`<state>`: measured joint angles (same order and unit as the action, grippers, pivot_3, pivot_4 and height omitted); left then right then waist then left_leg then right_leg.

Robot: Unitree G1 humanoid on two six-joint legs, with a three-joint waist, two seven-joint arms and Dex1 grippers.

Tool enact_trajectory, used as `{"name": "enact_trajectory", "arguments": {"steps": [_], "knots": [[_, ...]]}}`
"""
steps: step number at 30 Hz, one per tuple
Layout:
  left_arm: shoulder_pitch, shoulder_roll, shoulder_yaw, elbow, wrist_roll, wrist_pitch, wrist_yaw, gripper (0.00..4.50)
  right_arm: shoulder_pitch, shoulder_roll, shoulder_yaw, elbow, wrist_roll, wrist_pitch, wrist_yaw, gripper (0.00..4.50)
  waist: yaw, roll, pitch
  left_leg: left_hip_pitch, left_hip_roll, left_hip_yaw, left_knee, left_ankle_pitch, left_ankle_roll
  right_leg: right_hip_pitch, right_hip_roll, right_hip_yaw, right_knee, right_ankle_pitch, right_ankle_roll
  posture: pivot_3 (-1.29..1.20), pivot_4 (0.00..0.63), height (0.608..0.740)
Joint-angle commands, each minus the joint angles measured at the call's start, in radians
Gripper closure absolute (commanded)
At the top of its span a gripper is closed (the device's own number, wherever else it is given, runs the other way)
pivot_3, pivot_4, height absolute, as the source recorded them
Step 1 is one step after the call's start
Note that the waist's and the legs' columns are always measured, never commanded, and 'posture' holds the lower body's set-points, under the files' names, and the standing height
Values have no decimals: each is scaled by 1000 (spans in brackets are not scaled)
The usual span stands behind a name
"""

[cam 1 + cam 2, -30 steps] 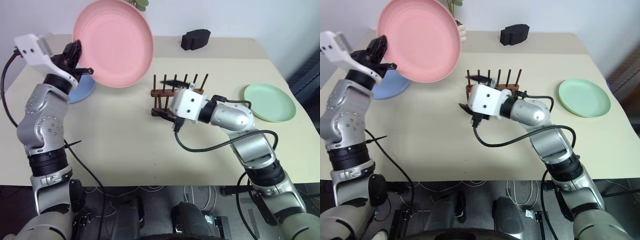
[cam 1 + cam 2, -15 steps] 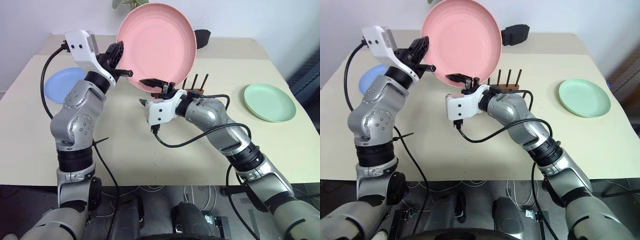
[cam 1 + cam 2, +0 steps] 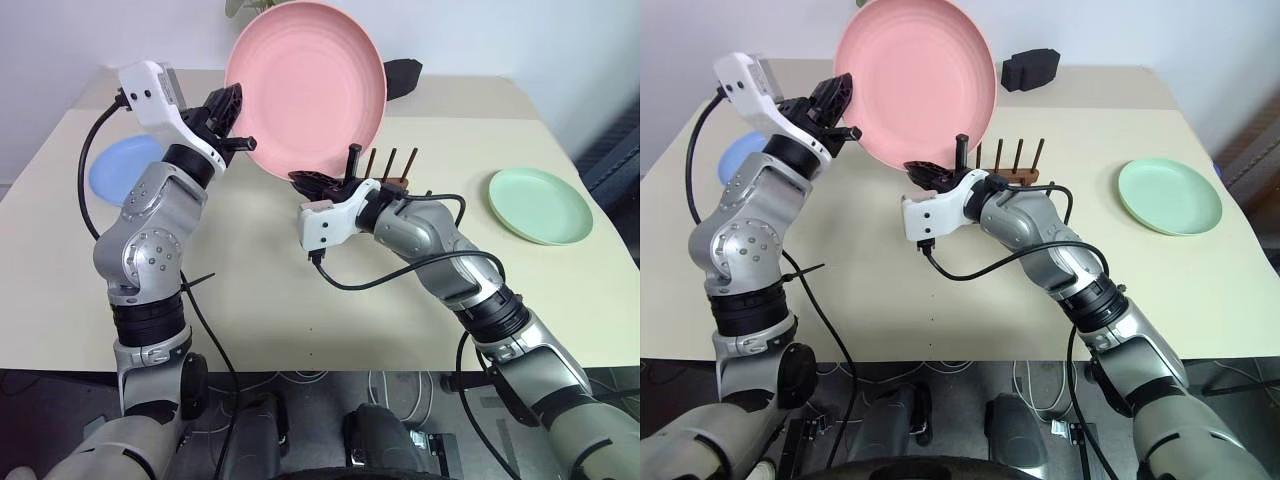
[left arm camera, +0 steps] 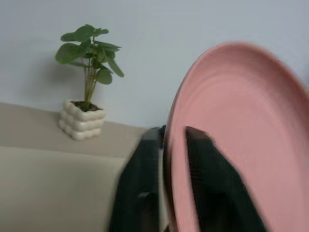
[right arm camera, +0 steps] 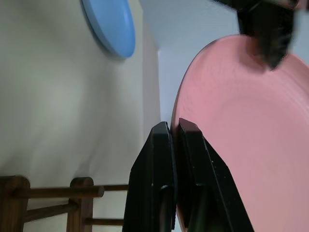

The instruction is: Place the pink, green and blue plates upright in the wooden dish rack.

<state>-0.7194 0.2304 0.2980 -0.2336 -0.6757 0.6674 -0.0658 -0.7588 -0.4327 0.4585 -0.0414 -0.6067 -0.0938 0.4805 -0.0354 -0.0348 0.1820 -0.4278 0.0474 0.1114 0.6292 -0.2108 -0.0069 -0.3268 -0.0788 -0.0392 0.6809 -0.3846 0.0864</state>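
The pink plate (image 3: 305, 85) is held upright in the air over the table's back, just left of the wooden dish rack (image 3: 392, 172). My right gripper (image 3: 310, 180) is shut on its lower rim, seen close up in the right wrist view (image 5: 174, 128). My left gripper (image 3: 240, 125) is at the plate's left rim, barely open, its fingers (image 4: 207, 183) standing on either side of the edge. The blue plate (image 3: 125, 165) lies flat at the table's left, behind my left arm. At the right, the green plate (image 3: 540, 205) lies flat.
A black block (image 3: 403, 75) sits at the back, partly behind the pink plate. A small potted plant (image 4: 87, 48) stands by the wall at the table's back left. Cables hang from both wrists over the near part of the table (image 3: 330, 320).
The pink plate moved right, towards the rack. My right gripper moved from in front of the rack to the plate's lower rim and shut on it. The left fingers eased apart.
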Motion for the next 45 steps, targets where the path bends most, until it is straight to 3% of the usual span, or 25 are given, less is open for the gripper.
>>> {"name": "enact_trajectory", "arguments": {"steps": [1,5,9,15,21,25,38,45], "knots": [[-33,-14,68,-30,-82,-42,-7,2004,-6,-22,-64,-24,-14,-8,-34,4500,0,0,0,0,0,0,0,0,0,0,0,0,0,0,0,0,150,732],[-68,1,135,22,-87,-98,30,71,8,-51,-123,-34,12,-3,-47,4500,0,0,0,0,0,0,0,0,0,0,0,0,0,0,0,0,150,732],[-50,91,139,88,-32,-145,-38,71,37,-63,-265,-76,153,56,-11,4500,0,0,0,0,0,0,0,0,0,0,0,0,0,0,0,0,150,732],[129,255,39,147,67,-221,-315,71,121,-56,-480,-220,542,261,154,4500,0,1,1,0,0,0,-1,0,0,0,1,0,-1,0,0,0,150,732],[358,338,-78,85,51,-241,-644,71,167,-16,-647,-399,1011,637,213,4500,-4,2,2,0,0,0,-2,0,0,0,0,0,-1,0,0,0,150,732],[449,362,-187,79,125,-264,-730,71,160,9,-707,-442,1233,828,161,4500,-4,5,3,0,0,0,-4,-1,0,0,-1,0,-1,0,0,0,150,732],[517,293,-293,99,216,-317,-768,71,63,43,-824,-192,1449,995,-57,4500,-6,6,4,-1,0,0,-7,-3,6,-3,-2,0,-3,0,-1,0,150,732],[527,271,-296,101,229,-321,-764,71,19,50,-847,-181,1523,997,-115,4500,-6,7,4,-3,0,0,-7,-3,6,-5,-1,0,-3,0,-1,0,150,732]]}}
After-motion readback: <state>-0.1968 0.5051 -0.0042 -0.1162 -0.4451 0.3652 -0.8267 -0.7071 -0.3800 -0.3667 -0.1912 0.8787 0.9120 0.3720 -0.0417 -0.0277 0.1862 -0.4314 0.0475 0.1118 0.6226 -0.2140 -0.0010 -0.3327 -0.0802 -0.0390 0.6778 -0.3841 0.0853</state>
